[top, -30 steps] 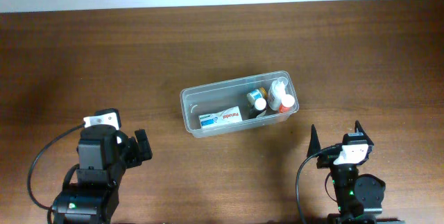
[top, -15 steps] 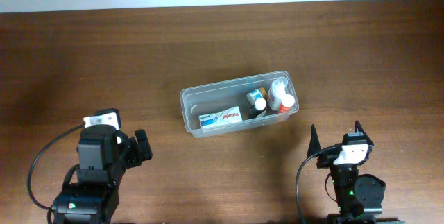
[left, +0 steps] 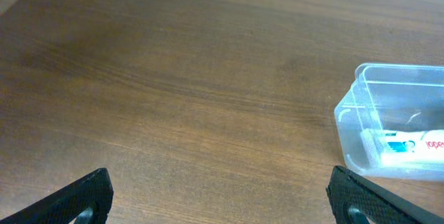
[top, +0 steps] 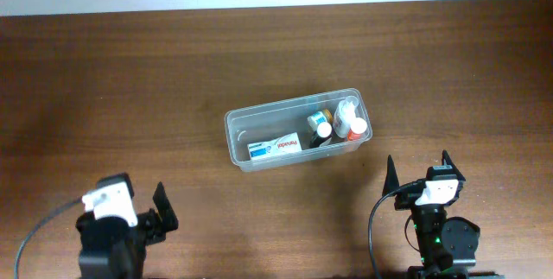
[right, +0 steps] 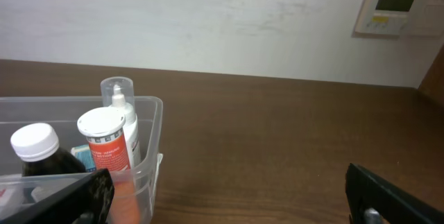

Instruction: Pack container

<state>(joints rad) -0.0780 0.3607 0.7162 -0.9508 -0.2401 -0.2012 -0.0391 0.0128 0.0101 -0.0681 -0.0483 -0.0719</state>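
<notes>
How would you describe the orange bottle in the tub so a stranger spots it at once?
On the wooden table sits a clear container. Bottles stand at its right end, and the orange bottle is the rightmost of them. It alone has an orange body under a white cap; its neighbours are dark or white.

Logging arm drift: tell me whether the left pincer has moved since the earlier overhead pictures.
Yes. The left pincer has drawn back toward the near table edge, farther from the container, which stayed put.
</notes>
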